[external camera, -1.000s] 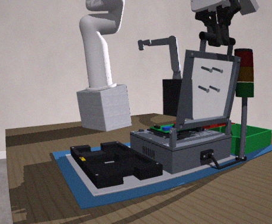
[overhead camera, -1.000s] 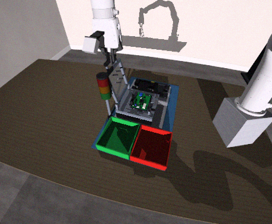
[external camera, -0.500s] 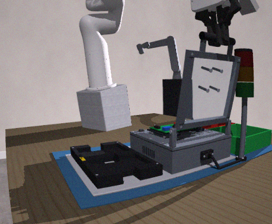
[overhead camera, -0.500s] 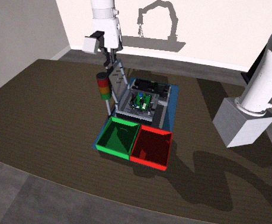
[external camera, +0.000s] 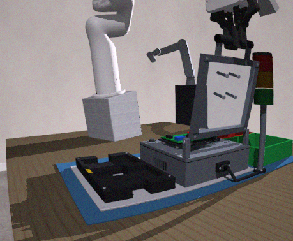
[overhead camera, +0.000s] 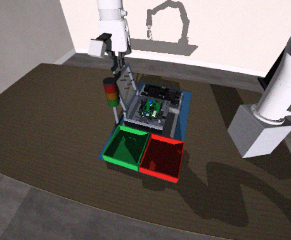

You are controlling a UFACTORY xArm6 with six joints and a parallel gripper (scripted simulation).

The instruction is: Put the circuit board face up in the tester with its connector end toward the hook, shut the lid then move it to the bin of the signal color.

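The green circuit board (overhead camera: 151, 108) lies face up on the plate of the grey tester; it also shows in the exterior view (external camera: 177, 138). The tester's lid (external camera: 223, 97) stands open, nearly upright. My gripper (external camera: 233, 41) is above the lid and shut on the lid's black handle (external camera: 234, 41); in the top view the gripper (overhead camera: 116, 65) sits at the top edge of the lid (overhead camera: 126, 86). The signal tower (external camera: 263, 80) beside the tester shows no bright lamp. The black tray (external camera: 122, 176) holds no board.
The green bin (overhead camera: 126, 146) and the red bin (overhead camera: 163, 157) stand side by side in front of the tester. The arm's grey base block (overhead camera: 259, 131) stands to the right. A blue mat (external camera: 119, 207) lies under the tray and tester.
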